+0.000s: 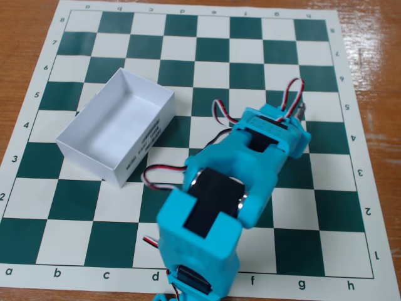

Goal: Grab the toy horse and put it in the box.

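Observation:
The white box [94,135] lies open and empty on the left half of the chessboard, tilted, with its black label on the long side facing right. My cyan arm reaches from the bottom edge up to the right. Its gripper end [299,114] points down at the board in the right half, well to the right of the box. The wrist body covers the fingers, so I cannot tell whether they are open or shut. The toy horse is hidden or out of view; none shows on the board or in the box.
The green and white chessboard mat [75,207] lies on a wooden table [19,37]. Red, white and black servo wires [219,110] loop off the arm's left side.

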